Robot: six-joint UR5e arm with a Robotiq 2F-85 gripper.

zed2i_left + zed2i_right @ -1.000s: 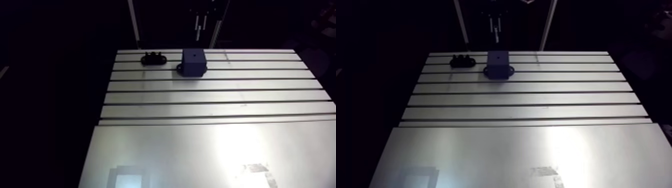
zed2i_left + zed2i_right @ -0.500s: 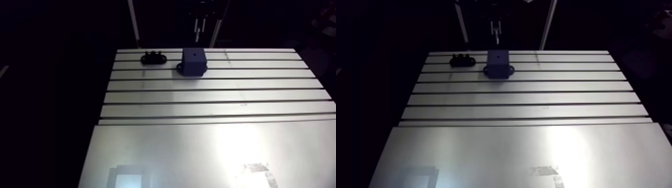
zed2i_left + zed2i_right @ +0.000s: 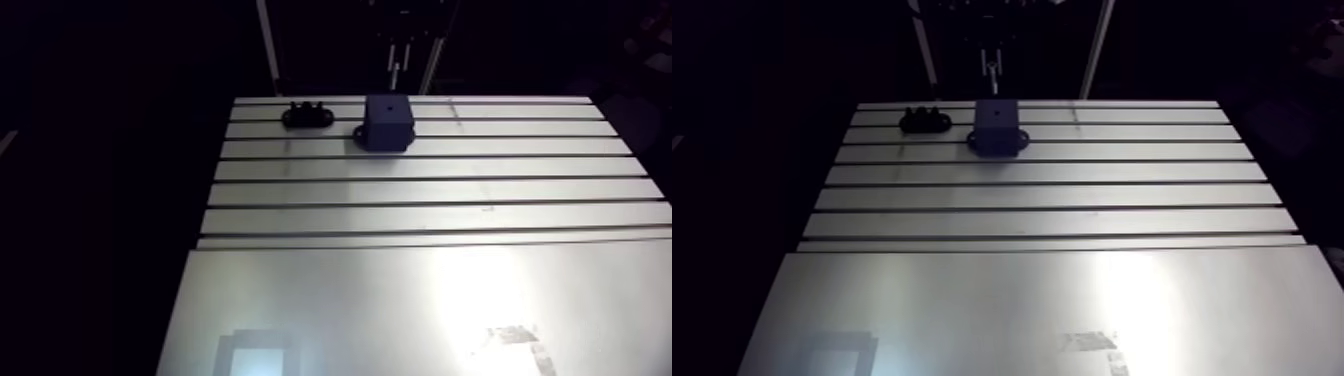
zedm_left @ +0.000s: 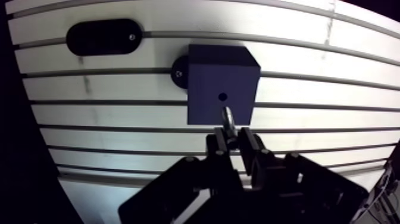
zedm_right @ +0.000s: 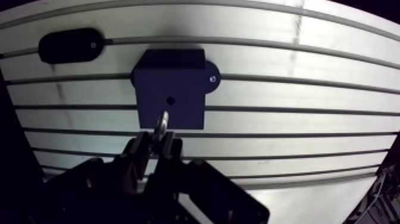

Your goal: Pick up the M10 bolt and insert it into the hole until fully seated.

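A dark blue block (image 4: 221,83) stands on the slotted table (image 4: 309,77), with a small round hole (image 4: 222,96) in its top face. In the wrist view my gripper (image 4: 233,136) is shut on a silvery M10 bolt (image 4: 228,118), whose tip points down at the block's top just short of the hole. The bolt is above the block and not in the hole. In the arm view the block (image 3: 387,122) sits at the table's far end, and the bolt (image 3: 397,68) hangs above and behind it.
A black oval holder (image 4: 102,37) lies on the table beside the block, a short way off; the arm view shows the holder (image 3: 307,116) to the block's left. A flange with a screw (image 4: 179,72) sticks out of the block's side. A smooth plate (image 3: 400,310) covers the near table.
The whole arm view is framed as before. The bolt hangs a little lower toward the block than in the earlier frames. Block and holder stay put.
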